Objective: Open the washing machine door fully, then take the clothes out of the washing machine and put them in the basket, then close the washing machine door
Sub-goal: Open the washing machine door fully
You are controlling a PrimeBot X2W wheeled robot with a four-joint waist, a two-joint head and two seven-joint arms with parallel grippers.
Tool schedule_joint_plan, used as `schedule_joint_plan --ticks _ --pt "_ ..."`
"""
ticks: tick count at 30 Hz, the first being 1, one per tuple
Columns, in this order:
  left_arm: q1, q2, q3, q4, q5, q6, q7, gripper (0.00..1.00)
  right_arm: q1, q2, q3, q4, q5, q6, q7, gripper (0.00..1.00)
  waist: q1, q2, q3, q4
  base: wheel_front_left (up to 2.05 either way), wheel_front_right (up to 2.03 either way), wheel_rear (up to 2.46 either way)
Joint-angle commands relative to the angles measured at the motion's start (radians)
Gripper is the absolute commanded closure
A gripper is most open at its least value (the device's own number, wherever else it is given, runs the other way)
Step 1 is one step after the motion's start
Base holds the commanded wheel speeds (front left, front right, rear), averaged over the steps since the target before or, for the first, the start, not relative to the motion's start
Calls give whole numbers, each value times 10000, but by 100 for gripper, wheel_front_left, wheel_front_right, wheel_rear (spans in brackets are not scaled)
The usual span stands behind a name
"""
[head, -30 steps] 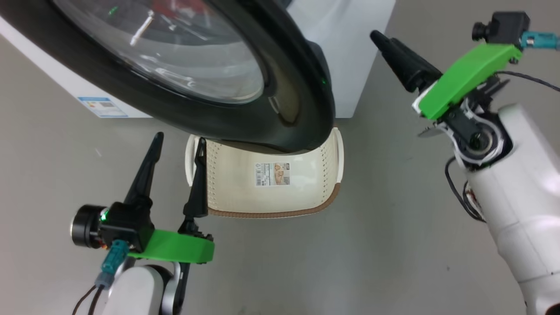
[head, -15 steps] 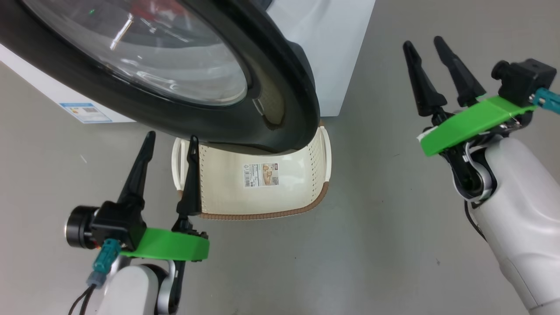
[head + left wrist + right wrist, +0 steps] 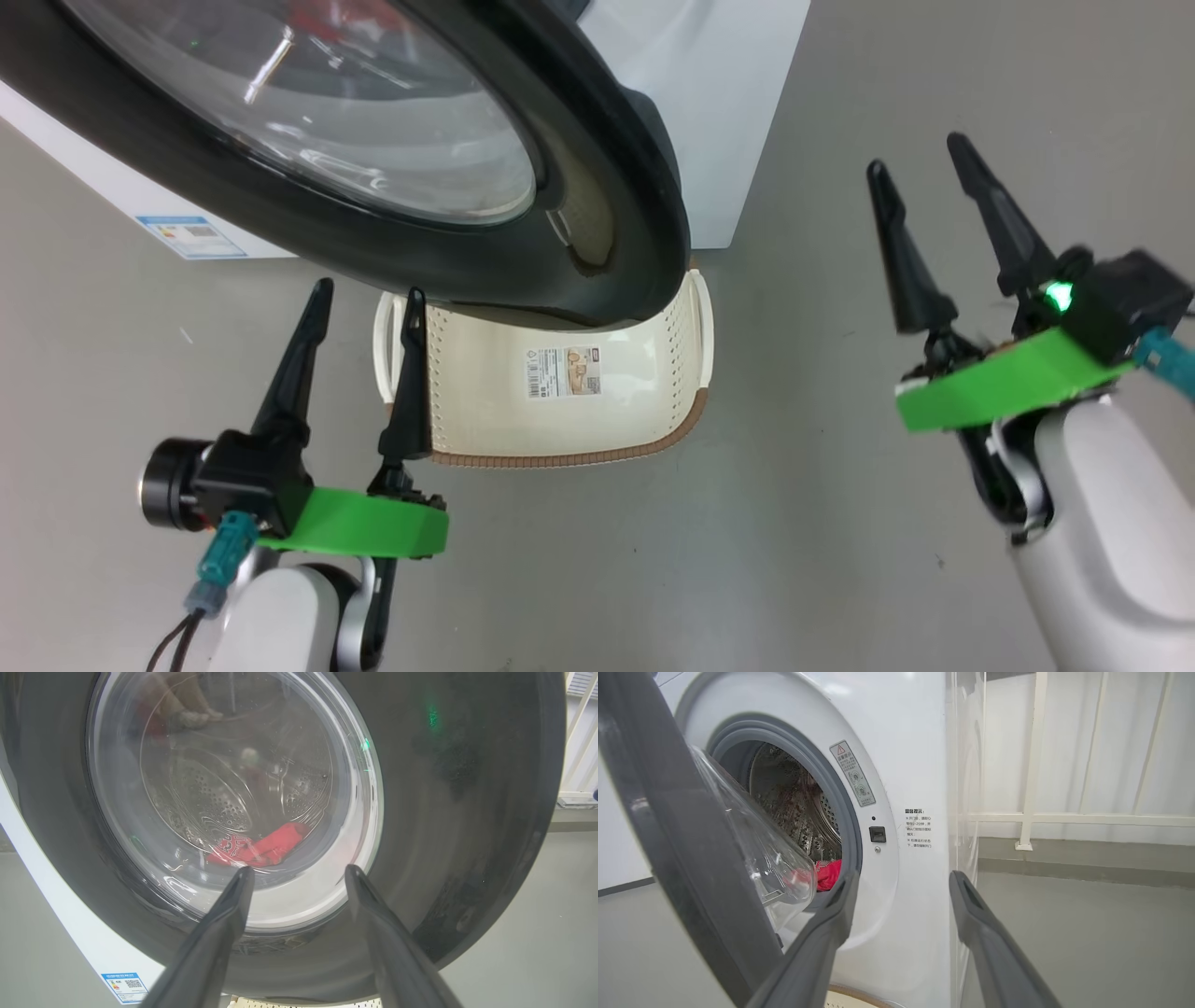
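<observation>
The washing machine door (image 3: 597, 187), a wide black ring around bulging glass, stands partly open from the white washing machine (image 3: 719, 112) and hangs over the far end of the cream basket (image 3: 560, 439) on the floor. Red clothes (image 3: 261, 847) lie in the steel drum, seen through the glass, and also past the door's edge as clothes (image 3: 829, 875) in the right wrist view. My left gripper (image 3: 364, 294) is open beside the basket's left handle, below the door. To the right of the machine, my right gripper (image 3: 920, 154) is open over bare floor, holding nothing.
Grey floor (image 3: 803, 523) spreads in front of and to the right of the machine. A white railing with curtains (image 3: 1064, 816) stands behind the machine's right side. A blue label (image 3: 191, 235) marks the machine's lower front.
My right arm has swung back and to the right, away from the door, its fingers turning upright. The door stays partly open. The head camera has shifted a little; the left gripper is still.
</observation>
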Motion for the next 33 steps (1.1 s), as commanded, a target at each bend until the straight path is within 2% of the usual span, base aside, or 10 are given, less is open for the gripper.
schedule_joint_plan --ticks 1,6,10,18,33 --pt "137 164 289 -312 -117 16 -49 0 332 145 91 -410 -294 37 -60 0 0 0 -6 8 0 0 0" --pt "254 161 283 -518 -124 11 -49 0 1147 504 -403 -1541 -1725 37 -61 0 0 0 -12 81 0 0 0" --pt "359 159 287 -702 -116 36 -49 0 1649 732 -548 -2053 -2119 37 -61 0 0 0 -31 115 0 0 0" --pt "518 158 256 -894 -146 123 -49 0 2386 1026 -989 -2622 -2243 37 -62 0 0 0 -57 125 0 0 0" --pt "628 157 329 -1006 -100 175 -49 0 2791 1107 -839 -2876 -1996 37 -62 0 0 0 79 -23 0 0 0"
